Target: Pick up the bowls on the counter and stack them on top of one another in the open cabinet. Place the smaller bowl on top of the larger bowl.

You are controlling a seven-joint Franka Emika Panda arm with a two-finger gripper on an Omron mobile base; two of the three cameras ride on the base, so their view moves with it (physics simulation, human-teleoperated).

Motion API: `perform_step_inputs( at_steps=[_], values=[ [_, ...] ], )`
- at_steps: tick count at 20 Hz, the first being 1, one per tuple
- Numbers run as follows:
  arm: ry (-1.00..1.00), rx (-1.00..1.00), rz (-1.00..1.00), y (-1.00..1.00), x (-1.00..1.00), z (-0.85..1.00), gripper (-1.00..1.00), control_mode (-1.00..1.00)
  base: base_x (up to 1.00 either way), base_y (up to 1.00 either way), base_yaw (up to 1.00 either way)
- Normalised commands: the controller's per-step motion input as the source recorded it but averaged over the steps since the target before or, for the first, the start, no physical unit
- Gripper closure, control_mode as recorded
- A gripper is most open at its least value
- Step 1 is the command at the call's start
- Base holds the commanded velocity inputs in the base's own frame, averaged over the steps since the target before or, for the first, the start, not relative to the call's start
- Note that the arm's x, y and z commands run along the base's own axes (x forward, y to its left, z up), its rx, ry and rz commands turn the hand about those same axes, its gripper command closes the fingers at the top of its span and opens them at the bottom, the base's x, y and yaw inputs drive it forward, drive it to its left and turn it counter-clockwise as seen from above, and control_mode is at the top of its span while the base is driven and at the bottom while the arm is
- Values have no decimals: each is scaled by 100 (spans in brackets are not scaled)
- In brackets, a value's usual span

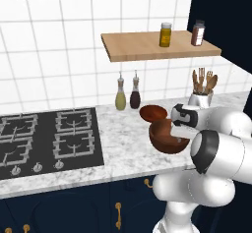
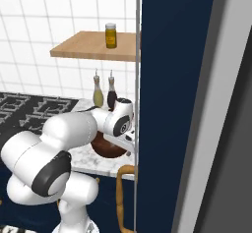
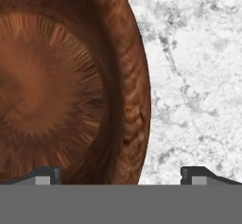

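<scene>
The marbled counter (image 1: 123,148) carries a black gas hob (image 1: 47,141) set into it at the left, 2 bottles (image 1: 127,95) by the tiled wall, a utensil holder (image 1: 201,98), and 2 brown bowls: the smaller bowl (image 1: 153,113) just behind the larger bowl (image 1: 165,136). The wooden shelf (image 1: 147,47) holds 2 jars (image 1: 166,34).

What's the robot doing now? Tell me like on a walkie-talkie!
Gripper open, straddling rim of wide dark brown wooden bowl. Shallower reddish-brown bowl waiting on marbled counter. Two jars on tan shelf.
</scene>
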Motion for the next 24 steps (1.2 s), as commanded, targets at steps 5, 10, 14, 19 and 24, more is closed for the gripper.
perform_step_inputs(
  at_steps=[5, 10, 14, 19, 24],
  values=[
    [0, 0, 0, 7, 4, 0, -100, -100, 0, 0, 0],
    [0, 0, 0, 6, 3, 0, -100, -100, 0, 0, 0],
    [0, 0, 0, 0, 1, 0, -100, -100, 0, 0, 0],
    [0, 0, 0, 0, 0, 0, 100, -100, 0, 0, 0],
    [0, 0, 0, 0, 0, 0, 100, -100, 0, 0, 0]
  ],
)
